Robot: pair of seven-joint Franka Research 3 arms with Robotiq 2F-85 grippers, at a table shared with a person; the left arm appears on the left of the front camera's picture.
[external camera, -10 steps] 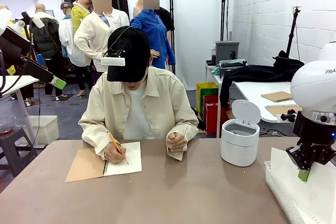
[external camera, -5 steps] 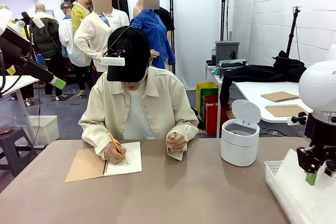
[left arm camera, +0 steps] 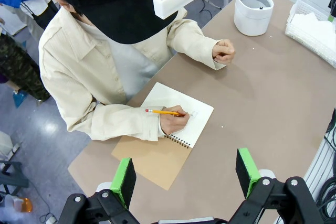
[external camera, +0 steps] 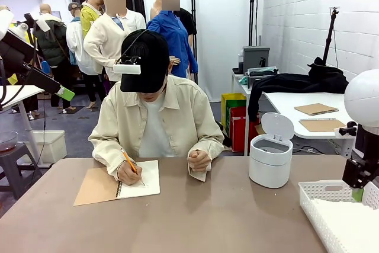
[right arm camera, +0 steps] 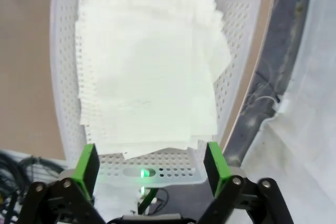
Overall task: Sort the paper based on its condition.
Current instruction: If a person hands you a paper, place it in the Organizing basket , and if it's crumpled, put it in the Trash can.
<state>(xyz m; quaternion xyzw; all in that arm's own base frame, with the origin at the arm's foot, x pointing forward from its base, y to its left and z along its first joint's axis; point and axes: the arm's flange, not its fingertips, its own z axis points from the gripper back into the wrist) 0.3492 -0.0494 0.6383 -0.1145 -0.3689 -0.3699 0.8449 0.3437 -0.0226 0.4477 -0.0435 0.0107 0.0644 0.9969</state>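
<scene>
A moment ago the right claw (external camera: 357, 189) hung at the lower right of the front view, pinching an upright sheet over the white basket (external camera: 312, 201). Now the sheet has dropped out of its grip, and the claw has lifted toward the right edge of the frame with its jaws spread wide and nothing between them. In the right wrist view its green pads (right arm camera: 87, 164) stand far apart at the bottom of the picture, above the basket's near wall.

The paper (right arm camera: 147, 72) lies flat in the basket, filling the upper middle of that view as a loose pile of off-white sheets. The top sheets sit slightly askew from one another, so the edges form steps on the right side. The pile's long axis runs from the top of the wrist picture to the bottom, along the basket's length; in the front view the sheets (external camera: 349, 223) lie at the lower right corner.

I judge that one sheet has just been sorted into the basket, and the right arm is free for the next.

The left claw (left arm camera: 185, 174) is also released, pads apart, high over the bench (left arm camera: 273, 103), where a person writes in a spiral notebook (left arm camera: 181, 116).
</scene>
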